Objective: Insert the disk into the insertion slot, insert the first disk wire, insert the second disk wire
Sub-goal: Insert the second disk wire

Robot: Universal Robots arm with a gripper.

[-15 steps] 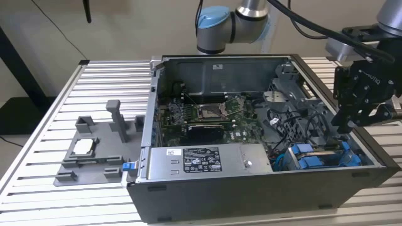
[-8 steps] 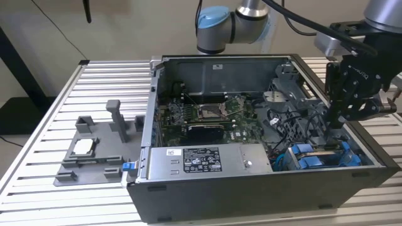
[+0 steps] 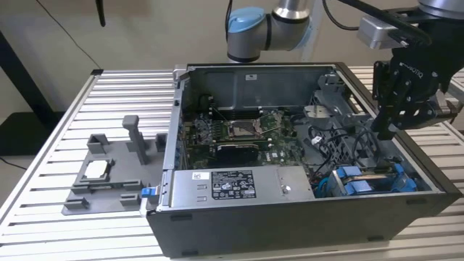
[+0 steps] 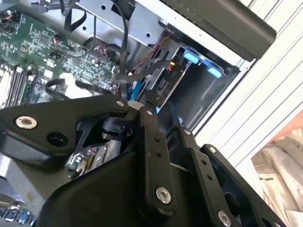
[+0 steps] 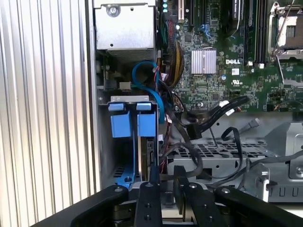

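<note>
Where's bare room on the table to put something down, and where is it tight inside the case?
Bare slats of the table lie on the exterior view's left, all round the grey fixture. Inside the case, cables crowd the gap between the motherboard and the drive cage, under the gripper.

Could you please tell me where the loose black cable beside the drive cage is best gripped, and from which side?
Probably at the blocky black plug on its free end, since the cable itself is limp. The plug lies on top of other wires beside the drive cage, so come in from the case's open side, jaws across the plug's body.
</note>
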